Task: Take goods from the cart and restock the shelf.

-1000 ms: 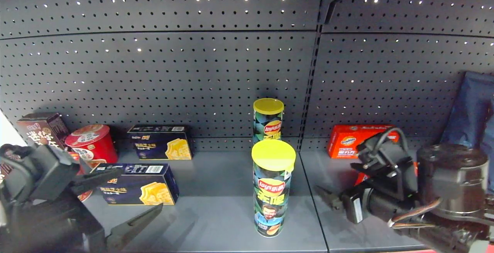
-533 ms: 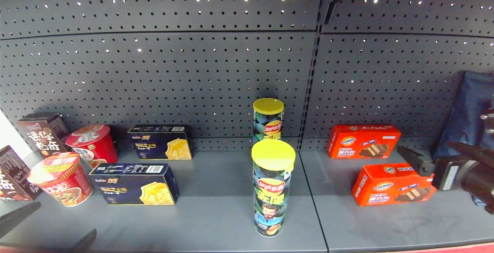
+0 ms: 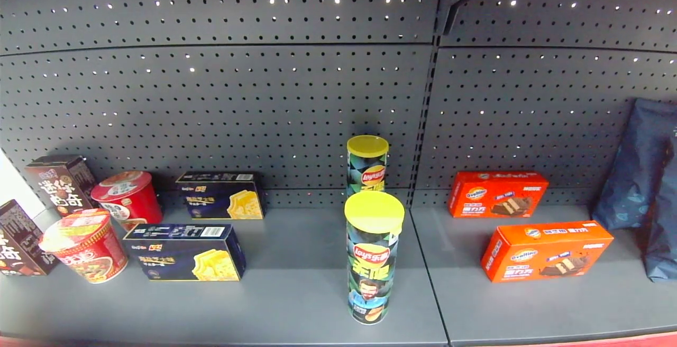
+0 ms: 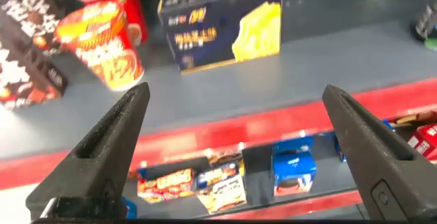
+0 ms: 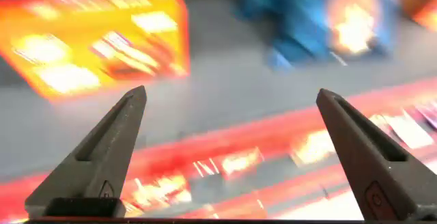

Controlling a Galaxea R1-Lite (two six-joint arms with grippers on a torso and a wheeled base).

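My left gripper [image 4: 235, 89] has two long fingers [image 4: 102, 156] in matte charcoal — wedge-shaped, broad at the base and narrowing to blunt tips. Each has a shallow rectangular recess on its upper face, and one has a small round mark near its base. My right gripper [image 5: 231, 93] is built the same: dark grey tapered fingers [image 5: 369, 162], one with a tiny triangular marking low down, the other with a round one.
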